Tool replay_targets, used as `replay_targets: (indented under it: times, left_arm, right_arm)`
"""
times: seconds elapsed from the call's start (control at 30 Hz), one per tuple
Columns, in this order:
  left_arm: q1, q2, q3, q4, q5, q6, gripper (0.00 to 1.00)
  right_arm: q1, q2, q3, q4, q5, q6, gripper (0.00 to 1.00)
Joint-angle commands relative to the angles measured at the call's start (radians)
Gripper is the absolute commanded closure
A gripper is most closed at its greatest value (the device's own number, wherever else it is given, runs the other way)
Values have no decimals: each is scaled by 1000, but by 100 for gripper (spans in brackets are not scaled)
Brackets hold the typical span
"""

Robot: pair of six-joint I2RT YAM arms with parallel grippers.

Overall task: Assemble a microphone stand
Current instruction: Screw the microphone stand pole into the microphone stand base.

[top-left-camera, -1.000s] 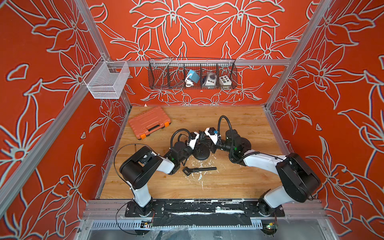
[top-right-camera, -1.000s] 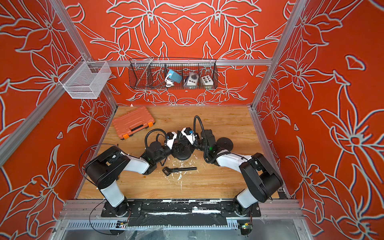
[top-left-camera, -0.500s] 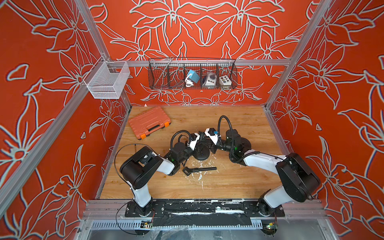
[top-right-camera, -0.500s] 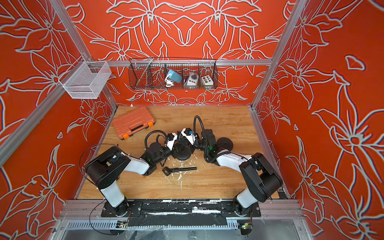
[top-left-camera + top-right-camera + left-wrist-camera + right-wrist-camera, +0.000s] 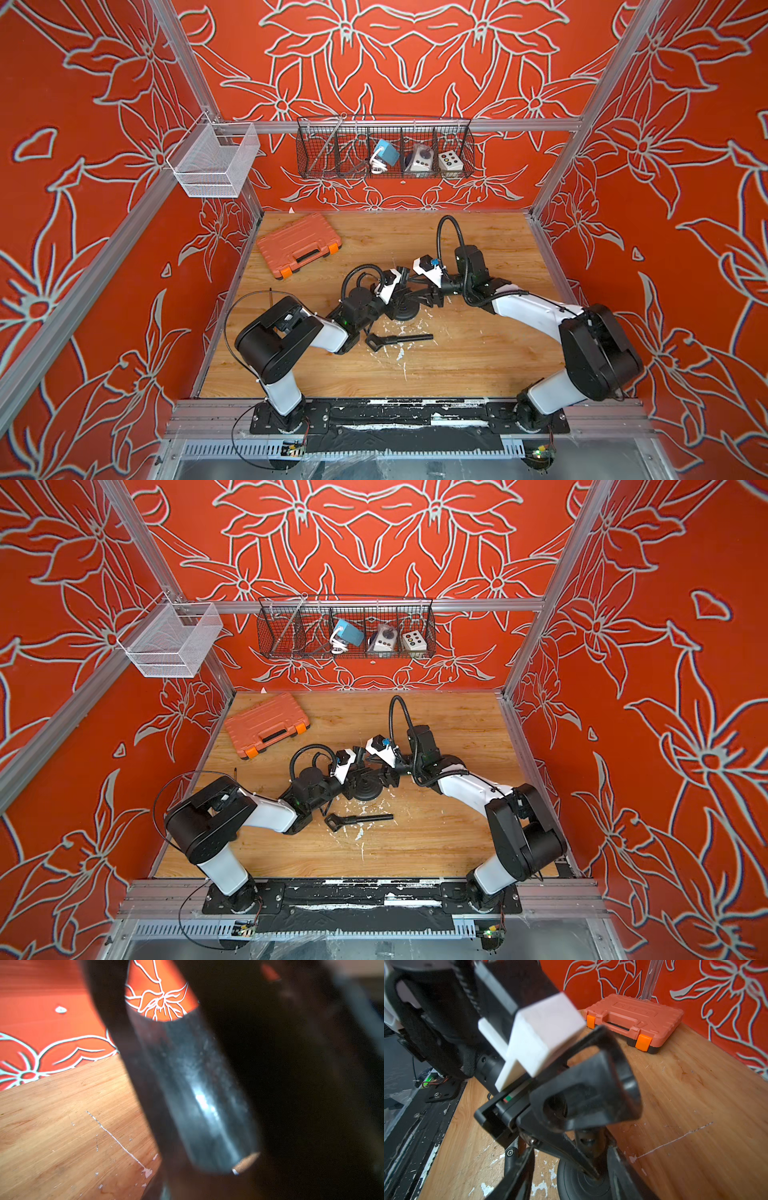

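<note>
Closed narrow with the left gripper (image 5: 399, 296) on a black mic clip (image 5: 591, 1093), pinched from both sides and held tilted well above the table. Facing it, the right gripper (image 5: 415, 300) with jaws spread apart, gripping nothing, one jaw either side of the short neck below the clip. About the clip: matte black, tapered like a cone, a wide round mouth at one end, an oval cut-out in the side; blurred to a grey-black tube close against the lens in the left wrist view. Directly beneath both grippers, a round black stand base (image 5: 403, 311), flat on the wooden table (image 5: 478, 365), ringed with concentric ridges; joint between neck and base not discernible. Near the base toward the front edge, apart from both grippers, a black rod (image 5: 399, 340) lying flat among white scuffs, a loop-shaped head at the end nearer the left arm. Farther out at the back left, a closed orange tool case (image 5: 299, 246). On the back wall, a wire basket (image 5: 324, 166) with small devices inside.
</note>
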Motion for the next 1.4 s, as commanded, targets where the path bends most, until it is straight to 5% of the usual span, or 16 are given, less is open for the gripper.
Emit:
replay_targets:
  times: [0.0,0.37,0.73,1.1,1.37]
  left_arm:
    - [0,2,-10,-68,-12,6,93]
    - [0,20,59,-145,23,-12,91]
    - [0,21,52,-152,14,-19,88]
    - [0,25,56,-144,19,-33,75]
    - [0,-4,54,-144,11,-32,64]
  right_arm:
    - [-14,28,56,-64,-85,-84,44]
    - [-30,117,124,-32,-134,-123,52]
    - [-32,117,41,181,-91,36,100]
    - [-5,-5,-235,485,225,270,100]
    - [69,-45,-277,414,485,312,100]
